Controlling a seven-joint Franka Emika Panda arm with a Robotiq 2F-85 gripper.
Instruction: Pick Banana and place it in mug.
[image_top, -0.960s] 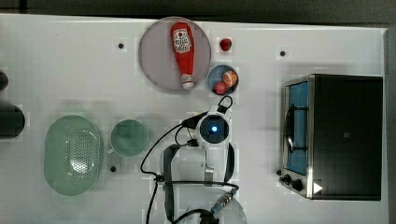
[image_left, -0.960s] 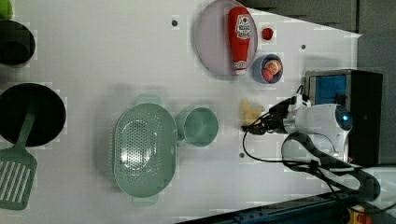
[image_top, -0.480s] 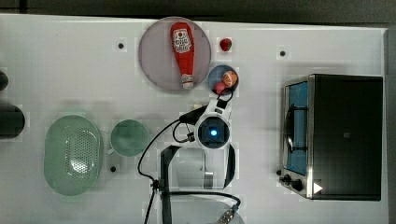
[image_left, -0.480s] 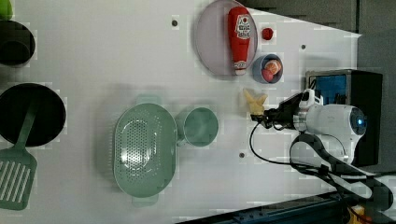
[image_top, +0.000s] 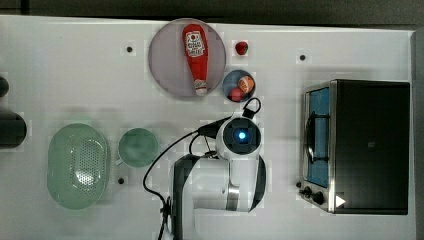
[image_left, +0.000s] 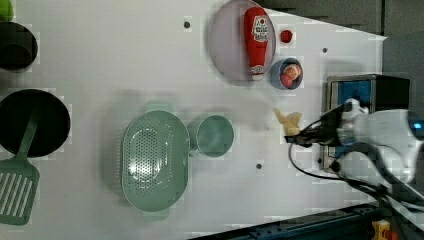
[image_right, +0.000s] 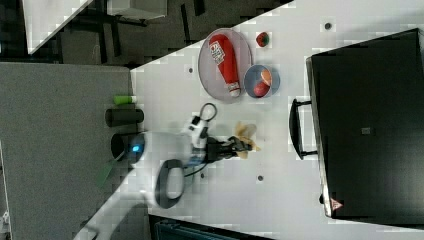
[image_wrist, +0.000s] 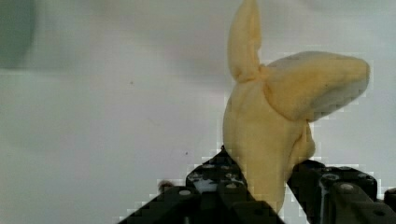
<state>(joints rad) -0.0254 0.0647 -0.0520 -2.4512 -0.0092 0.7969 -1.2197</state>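
Your pincer (image_wrist: 266, 186) was clamped on the banana (image_wrist: 275, 126), and the wrist view showed the black fingers (image_wrist: 219, 179) pressing either side of its lower end, with the rest of the soft yellow body and one peel flap sticking out past the tips. From the left view, the banana (image_left: 289, 121) hung at the front of the pincer (image_left: 296, 136), seemingly lifted off the white table (image_left: 100, 65), though you could not tell the gap for certain.

What your coming move turned on was where the mug (image_left: 215, 135) lay: in the left view it stood to the left view's left of the held banana, well apart from it, with bare table between. In the top view the mug (image_top: 138, 147) sat to the top view's left of the wrist, just beside the colander (image_top: 77, 165). The banana's long axis ran roughly in line with the fingers, so you would likely have had to bring it over the mug's mouth tip first.

Counted: one banana, one mug, one colander, one ketchup bottle (image_top: 196, 55) on its plate, one blue bowl (image_top: 239, 85), one arm.
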